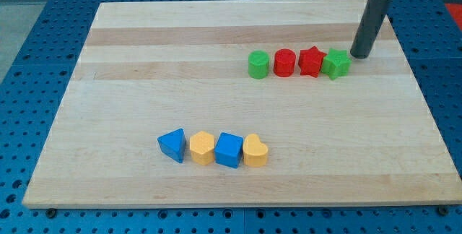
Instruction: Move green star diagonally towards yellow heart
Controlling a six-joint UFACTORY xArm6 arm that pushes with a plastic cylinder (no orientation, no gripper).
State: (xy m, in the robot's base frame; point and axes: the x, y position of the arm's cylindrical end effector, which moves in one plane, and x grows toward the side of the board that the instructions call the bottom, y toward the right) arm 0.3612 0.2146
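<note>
The green star [336, 64] lies at the right end of a row of blocks in the upper right of the wooden board [144, 82]. My tip [356, 55] rests on the board just right of and slightly above the green star, close to it or touching it. The yellow heart [255, 151] lies at the right end of a second row near the view's bottom, down and left of the green star. The rod rises from the tip toward the view's top right.
Left of the green star stand a red star [311, 61], a red cylinder [284, 63] and a green cylinder [258, 65]. Left of the yellow heart lie a blue cube-like block [229, 149], a yellow hexagon-like block [202, 147] and a blue triangle [173, 145].
</note>
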